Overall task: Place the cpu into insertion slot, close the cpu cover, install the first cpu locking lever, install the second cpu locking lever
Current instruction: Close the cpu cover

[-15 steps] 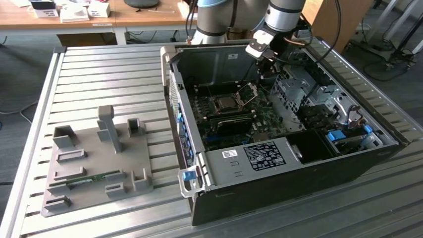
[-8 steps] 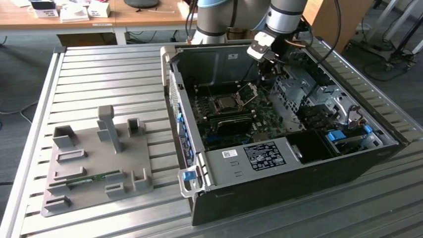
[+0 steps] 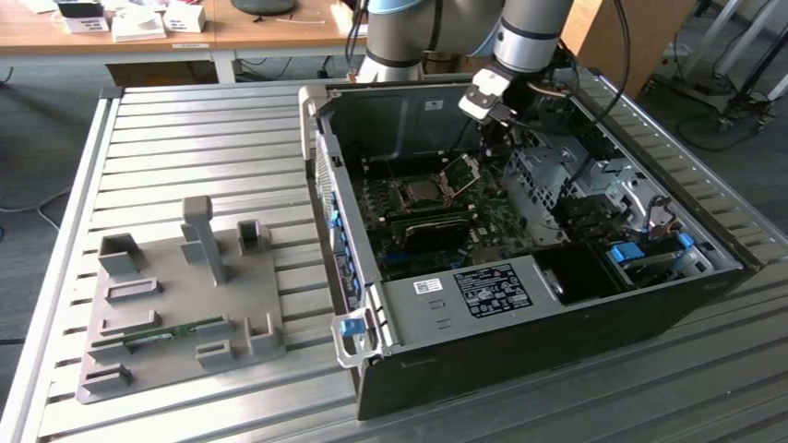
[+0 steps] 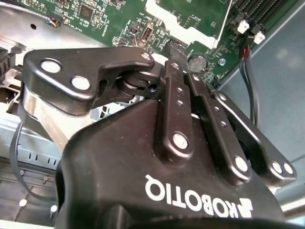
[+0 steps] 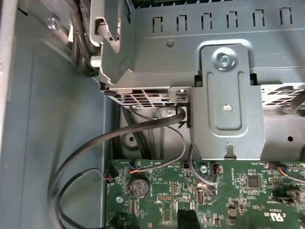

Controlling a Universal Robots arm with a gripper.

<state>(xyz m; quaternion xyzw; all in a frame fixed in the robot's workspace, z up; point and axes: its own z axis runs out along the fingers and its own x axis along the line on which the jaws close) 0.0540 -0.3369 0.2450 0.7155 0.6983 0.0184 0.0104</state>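
Observation:
An open computer case [image 3: 407, 314] lies on the table with the green board [image 3: 493, 217] inside. The cpu [image 3: 425, 191], a small square chip, sits in the socket at the board's middle. The cpu cover [image 3: 462, 170], a thin metal frame, stands tilted up on the socket's far side toward the exterior view's right. My gripper [image 3: 493, 138] hangs just above and behind the raised cover, close to the metal drive cage [image 3: 560, 161]. In both wrist views its black fingers [image 4: 172, 47] [image 5: 187, 219] are together over the board, with nothing seen between them.
Black cables [image 5: 143, 131] loop between the board and the grey metal bracket [image 5: 228, 95]. A coin cell [image 5: 138, 187] sits on the board near the fingertips. Left of the case, a grey fixture plate [image 3: 185, 305] holds a memory stick [image 3: 161, 337]. Case walls hem in the arm.

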